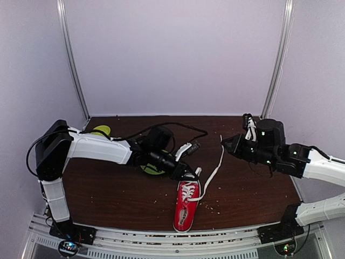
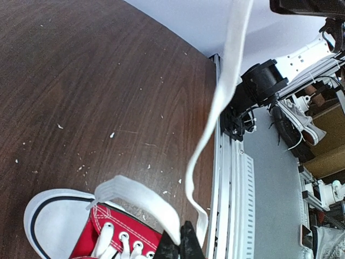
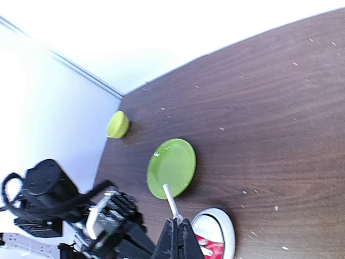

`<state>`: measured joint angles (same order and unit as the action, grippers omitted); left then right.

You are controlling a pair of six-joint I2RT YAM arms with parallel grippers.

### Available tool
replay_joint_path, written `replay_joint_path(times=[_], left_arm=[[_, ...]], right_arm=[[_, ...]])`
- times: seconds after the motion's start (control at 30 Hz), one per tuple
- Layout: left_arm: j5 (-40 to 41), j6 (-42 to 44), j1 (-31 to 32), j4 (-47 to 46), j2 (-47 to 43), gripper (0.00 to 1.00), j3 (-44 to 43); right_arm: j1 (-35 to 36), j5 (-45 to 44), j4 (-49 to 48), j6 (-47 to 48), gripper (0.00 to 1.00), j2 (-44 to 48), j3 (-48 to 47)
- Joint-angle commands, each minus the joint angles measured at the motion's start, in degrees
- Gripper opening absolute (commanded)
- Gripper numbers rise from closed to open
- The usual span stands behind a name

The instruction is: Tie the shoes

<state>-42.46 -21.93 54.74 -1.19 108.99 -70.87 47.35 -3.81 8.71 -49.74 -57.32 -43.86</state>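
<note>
A red sneaker (image 1: 186, 208) with a white toe cap (image 2: 51, 221) lies near the table's front edge, toe pointing away from that edge. My left gripper (image 1: 188, 174) sits low at the toe end and is shut on a flat white lace (image 2: 143, 202) that curves out from the eyelets. A second lace (image 1: 214, 172) rises from the shoe to my right gripper (image 1: 225, 143), which holds it taut above the table. In the right wrist view that gripper (image 3: 180, 229) is shut on the lace, whose tip (image 3: 168, 194) sticks out past the fingertips.
A green plate (image 3: 171, 168) lies behind the shoe, partly under the left arm (image 1: 108, 148). A small green bowl (image 1: 101, 130) sits at the back left. A black cable (image 1: 178, 125) loops over the back. Crumbs dot the wood. A metal rail (image 2: 232, 178) edges the front.
</note>
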Motion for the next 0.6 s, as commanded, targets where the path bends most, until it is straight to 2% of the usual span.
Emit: replay_joint_path(times=[0.0, 0.13, 0.4, 0.5, 0.57], left_arm=[[-2.4, 1.5, -0.1, 0.8, 2.6, 0.0, -3.9], [-3.6, 1.6, -0.1, 0.8, 3.7, 0.01, -5.7], [-5.0, 1.5, 0.0, 1.4, 4.3, 0.03, -7.0], [-2.4, 1.8, -0.1, 2.2, 3.5, 0.03, -6.6], [2.8, 1.8, -0.1, 3.8, 2.8, 0.03, -6.2]], right_arm=[[0.9, 3.2, -9.3, 2.1, 0.0, 1.7, 1.7], [0.9, 3.6, -13.2, 3.1, 0.0, 2.6, 1.9], [1.0, 4.1, -14.1, 5.2, 0.0, 0.9, -0.3], [0.9, 3.9, -14.5, 5.5, 0.0, 0.9, -0.5], [0.9, 3.9, -14.5, 5.7, 0.0, 1.1, -0.6]])
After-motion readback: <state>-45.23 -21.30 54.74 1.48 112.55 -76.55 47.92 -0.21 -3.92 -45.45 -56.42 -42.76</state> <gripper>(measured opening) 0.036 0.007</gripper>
